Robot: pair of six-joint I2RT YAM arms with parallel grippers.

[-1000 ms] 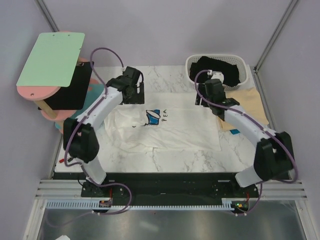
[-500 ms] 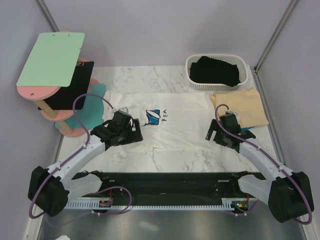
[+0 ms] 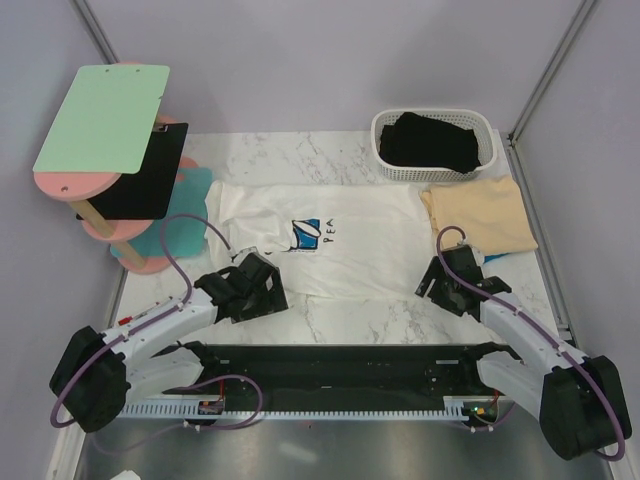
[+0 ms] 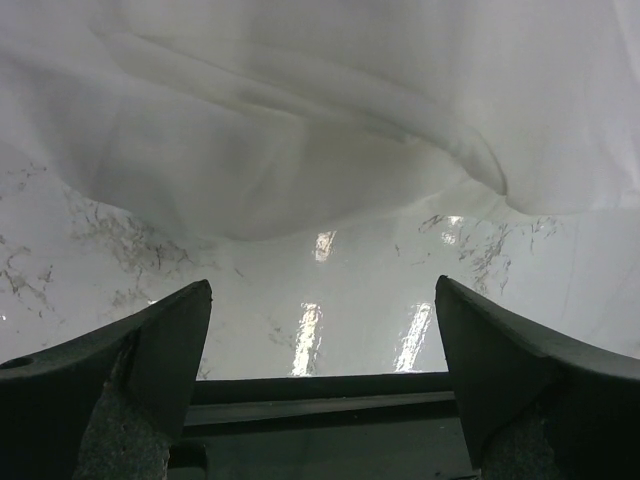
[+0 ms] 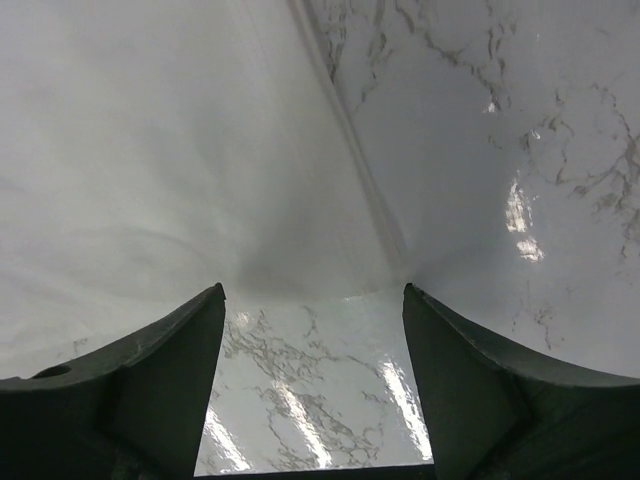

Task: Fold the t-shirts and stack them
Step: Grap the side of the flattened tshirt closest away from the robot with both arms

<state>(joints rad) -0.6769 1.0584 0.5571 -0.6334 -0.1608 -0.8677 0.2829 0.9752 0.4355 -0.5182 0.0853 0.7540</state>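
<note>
The large white t-shirt (image 3: 330,245) with the blue print and "PEA" lettering lies spread on the marble table (image 3: 350,315). My left gripper (image 3: 262,295) is open at its near left hem; the hem (image 4: 300,150) lies just ahead of the fingers. My right gripper (image 3: 432,282) is open at the near right corner of the shirt (image 5: 180,170). A tan t-shirt (image 3: 480,215) lies folded at the right. A black t-shirt (image 3: 432,142) sits in the basket.
A white lattice basket (image 3: 483,122) stands at the back right. A stand with a green board (image 3: 105,115), black board and pink discs is at the left, with a teal cloth (image 3: 178,225) under it. A black rail (image 3: 340,365) runs along the near edge.
Both arms have drawn back from the far edge of the white shirt to its near hem and lowered. The shirt now lies spread flatter, its top edge laid out toward the back.
</note>
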